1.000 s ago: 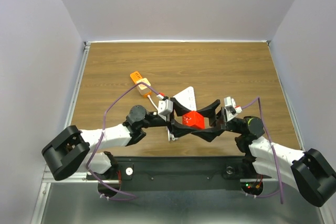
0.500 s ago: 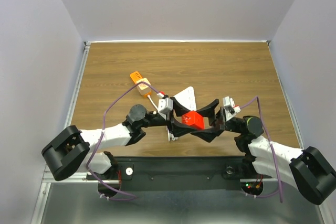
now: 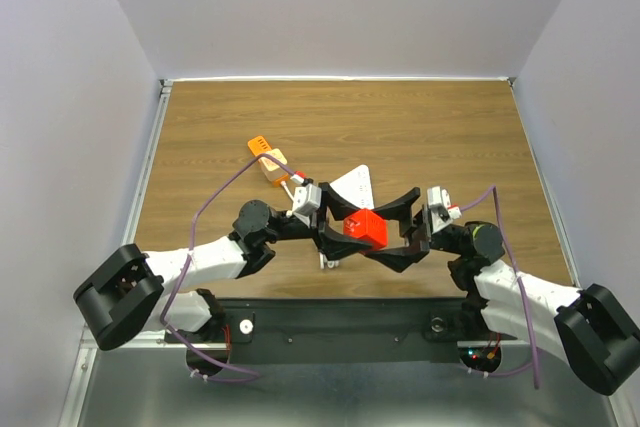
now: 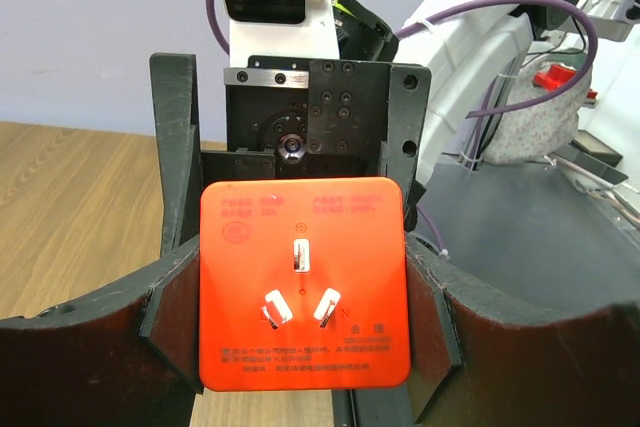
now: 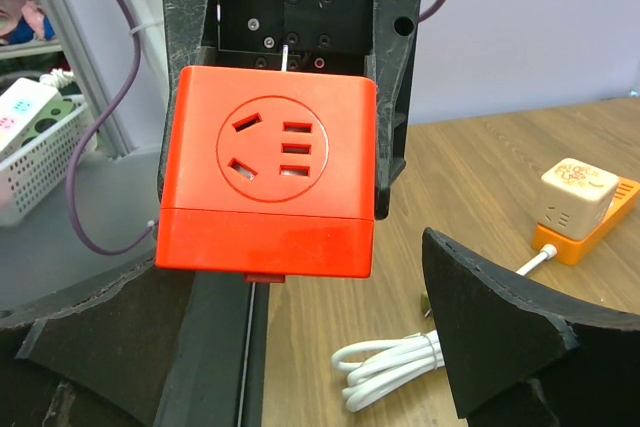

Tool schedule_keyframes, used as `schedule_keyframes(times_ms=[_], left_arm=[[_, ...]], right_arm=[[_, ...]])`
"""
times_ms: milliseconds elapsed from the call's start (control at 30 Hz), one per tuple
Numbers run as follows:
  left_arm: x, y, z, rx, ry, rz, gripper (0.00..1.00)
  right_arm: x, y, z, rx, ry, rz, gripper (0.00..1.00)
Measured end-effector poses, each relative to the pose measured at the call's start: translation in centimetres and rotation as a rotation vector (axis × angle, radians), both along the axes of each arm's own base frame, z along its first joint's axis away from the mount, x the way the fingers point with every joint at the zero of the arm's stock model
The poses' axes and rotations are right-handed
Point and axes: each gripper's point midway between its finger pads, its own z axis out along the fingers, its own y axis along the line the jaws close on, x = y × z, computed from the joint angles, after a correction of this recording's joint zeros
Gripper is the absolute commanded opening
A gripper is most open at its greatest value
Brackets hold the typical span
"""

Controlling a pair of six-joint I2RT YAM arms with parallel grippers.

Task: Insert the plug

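From above, the left gripper (image 3: 350, 232) is clamped on the red plug cube (image 3: 366, 228), held above the wooden table (image 3: 420, 137). The right gripper (image 3: 388, 231) faces it, jaws spread wide around the cube and gripping nothing. An orange-and-white socket block (image 3: 270, 161) lies well left of the cube.

Left wrist: the cube's three prongs (image 4: 298, 255) face the camera, with black fingers (image 4: 170, 317) pressed against both sides.

Right wrist: the cube's socket face shows, and a coiled white cable (image 5: 390, 362) lies below it.

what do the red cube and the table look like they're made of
Red cube: likely moulded plastic, smooth with a slight sheen; its prongs look like bright metal. Table: wood grain shows, possibly laminate, matte.
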Motion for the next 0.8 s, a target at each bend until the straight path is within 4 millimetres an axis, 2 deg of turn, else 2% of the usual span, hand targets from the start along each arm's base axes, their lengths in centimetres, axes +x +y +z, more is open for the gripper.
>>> schedule_keyframes(times_ms=[133, 233, 267, 333, 367, 433, 467, 533, 567, 600, 633, 767, 800], left_arm=[[-0.1, -0.1, -0.2, 0.006, 0.007, -0.008, 0.0], [-0.2, -0.4, -0.8, 0.021, 0.02, -0.017, 0.0], [-0.1, -0.5, -1.1, 0.027, 0.024, -0.018, 0.0], [0.1, -0.7, -1.4, 0.032, 0.027, -0.012, 0.0], [0.4, -0.8, -1.3, 0.029, 0.023, -0.002, 0.0], [0.7, -0.7, -1.1, 0.02, 0.013, 0.011, 0.01], [0.8, -0.8, -1.1, 0.019, 0.013, 0.013, 0.07], [0.9, -0.7, -1.1, 0.015, 0.008, 0.016, 0.21], [0.9, -0.8, -1.1, 0.015, 0.005, 0.018, 0.33], [0.9, -0.7, -1.0, 0.012, -0.001, 0.021, 0.37], [1.0, -0.7, -0.9, 0.009, -0.006, 0.026, 0.47], [0.9, -0.2, -0.8, 0.003, -0.035, 0.06, 0.68], [0.9, 0.0, -0.9, 0.005, -0.037, 0.067, 0.69]], right_arm=[[-0.2, 0.0, -0.1, -0.004, -0.001, 0.009, 0.94], [-0.3, 0.1, -0.2, -0.008, 0.004, 0.019, 0.79], [-0.4, 0.1, -0.2, -0.01, 0.007, 0.023, 0.67], [-0.4, 0.1, -0.3, -0.011, 0.022, 0.029, 0.53], [-0.3, 0.1, -0.4, -0.012, 0.035, 0.025, 0.29], [-0.2, 0.0, -0.4, -0.011, 0.053, 0.021, 0.12], [-0.2, 0.0, -0.4, -0.009, 0.055, 0.022, 0.03], [0.0, 0.0, -0.3, -0.006, 0.057, 0.014, 0.01], [0.1, 0.0, -0.3, -0.002, 0.057, 0.006, 0.01], [0.2, 0.0, -0.2, 0.0, 0.058, 0.001, 0.01], [0.3, 0.0, -0.2, 0.002, 0.053, -0.004, 0.01], [0.1, 0.2, -0.1, 0.006, 0.033, -0.005, 0.0], [0.0, 0.2, -0.1, 0.004, 0.023, -0.004, 0.0]])
